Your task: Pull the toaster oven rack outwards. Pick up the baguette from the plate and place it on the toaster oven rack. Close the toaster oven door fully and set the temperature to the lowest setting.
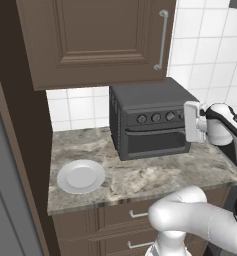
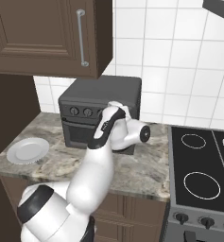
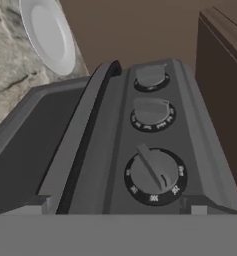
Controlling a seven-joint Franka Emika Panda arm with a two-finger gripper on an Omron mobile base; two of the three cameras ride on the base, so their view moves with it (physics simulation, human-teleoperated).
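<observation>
The dark grey toaster oven (image 1: 150, 120) stands on the counter against the tiled wall, and its door (image 1: 155, 142) is up and shut. The rack and the baguette are hidden. The white plate (image 1: 81, 176) lies bare at the counter's front left. My gripper (image 1: 188, 121) is at the right end of the knob row, open. In the hand view its fingertips (image 3: 42, 204) stand wide on either side of the nearest knob (image 3: 155, 175), without touching it. Two more knobs (image 3: 151, 112) lie beyond, the door handle (image 3: 87, 135) runs beside them, and the plate (image 3: 47, 35) is further off.
A brown wall cabinet (image 1: 97, 40) hangs close above the oven. A black stovetop (image 2: 203, 165) adjoins the counter on the right. Drawers (image 1: 135, 215) sit below the counter edge. A tall dark panel (image 1: 15, 150) bounds the counter on the left.
</observation>
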